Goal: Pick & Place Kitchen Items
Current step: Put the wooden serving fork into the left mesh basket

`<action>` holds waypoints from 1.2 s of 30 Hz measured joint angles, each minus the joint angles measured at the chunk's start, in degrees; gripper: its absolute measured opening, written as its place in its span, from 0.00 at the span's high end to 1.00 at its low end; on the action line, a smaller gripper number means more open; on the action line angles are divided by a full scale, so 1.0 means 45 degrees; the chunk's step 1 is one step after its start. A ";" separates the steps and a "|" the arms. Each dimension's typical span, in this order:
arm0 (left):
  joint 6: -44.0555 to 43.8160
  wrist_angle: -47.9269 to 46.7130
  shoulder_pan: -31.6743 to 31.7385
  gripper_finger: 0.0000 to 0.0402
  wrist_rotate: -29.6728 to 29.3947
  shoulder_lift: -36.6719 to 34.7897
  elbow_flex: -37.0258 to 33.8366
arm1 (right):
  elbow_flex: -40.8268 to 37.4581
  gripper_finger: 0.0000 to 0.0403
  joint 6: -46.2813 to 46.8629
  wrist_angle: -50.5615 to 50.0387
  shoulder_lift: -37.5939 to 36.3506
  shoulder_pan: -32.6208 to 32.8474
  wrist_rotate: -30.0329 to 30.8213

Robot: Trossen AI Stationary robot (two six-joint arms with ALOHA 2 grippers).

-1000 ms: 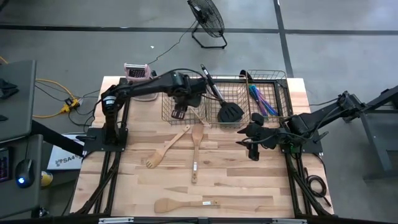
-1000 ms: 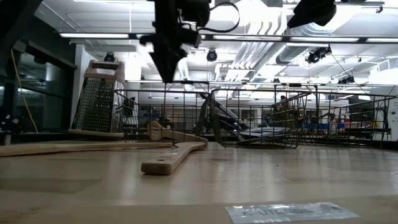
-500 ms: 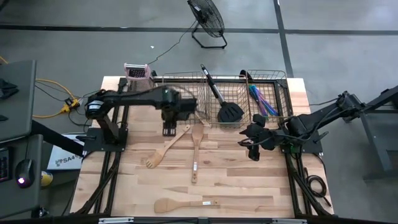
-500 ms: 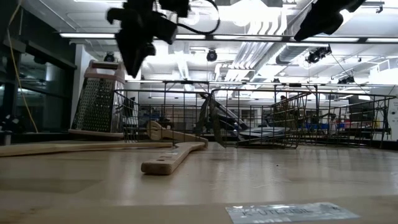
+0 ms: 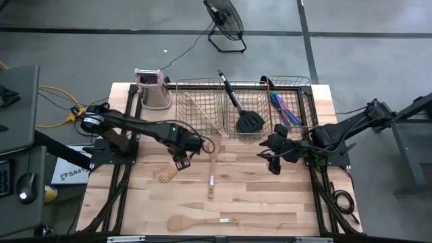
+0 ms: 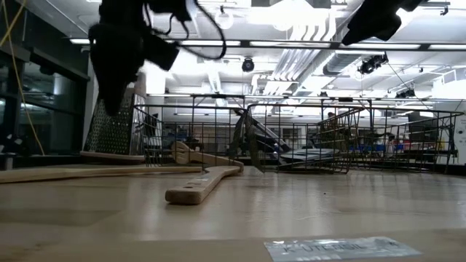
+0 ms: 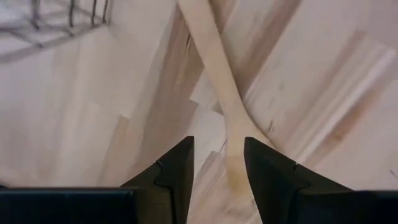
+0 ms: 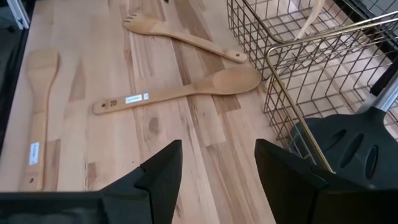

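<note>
1. Table (image 5: pixel 270 196) — pale blond wood in long butcher-block strips, some streaked darker brown.
2. Wooden spoon (image 5: pixel 213 165), wooden fork (image 8: pixel 180 34) and wooden spatula (image 5: pixel 202 221) — light tan, close to the table's tone; the spoon and spatula each carry a small white label.
3. Slotted spatula (image 5: pixel 248 121): matte black.
4. Cutlery (image 5: pixel 283 108): iridescent blue-purple.
5. Box grater (image 5: pixel 154 91): grey metal, pink top.
6. Wire baskets (image 5: pixel 202 115): brassy gold wire grid.
7. Arms: black.

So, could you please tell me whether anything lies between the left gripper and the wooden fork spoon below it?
Nothing visible does. The left gripper hangs open directly above the wooden fork spoon, whose head shows bare between its fingers on the table.
</note>
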 joint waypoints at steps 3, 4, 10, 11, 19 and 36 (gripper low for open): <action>-0.1373 0.0633 -0.0176 0.66 -0.0229 0.0005 -0.0594 | 0.0000 0.52 0.0047 0.0223 0.0000 0.0000 0.0000; -0.1698 0.0773 -0.0218 0.66 -0.0347 0.0005 -0.0740 | 0.0000 0.52 0.0047 0.0282 0.0000 0.0000 0.0000; -0.2777 0.1656 -0.0191 0.66 -0.0604 0.0005 -0.1370 | 0.0000 0.52 0.0050 0.0532 0.0000 0.0000 0.0005; -0.2825 0.1742 -0.0191 0.66 -0.0600 0.0005 -0.1444 | 0.0000 0.52 0.0071 0.0534 0.0000 0.0000 0.0005; -0.3694 0.2403 -0.0456 0.59 -0.0556 0.0005 -0.2277 | 0.0000 0.52 0.0140 0.0534 -0.0005 0.0000 0.0004; -0.4143 0.4437 -0.0604 0.42 -0.0264 0.0015 -0.3408 | 0.0000 0.52 0.0290 0.0573 -0.0005 0.0000 0.0000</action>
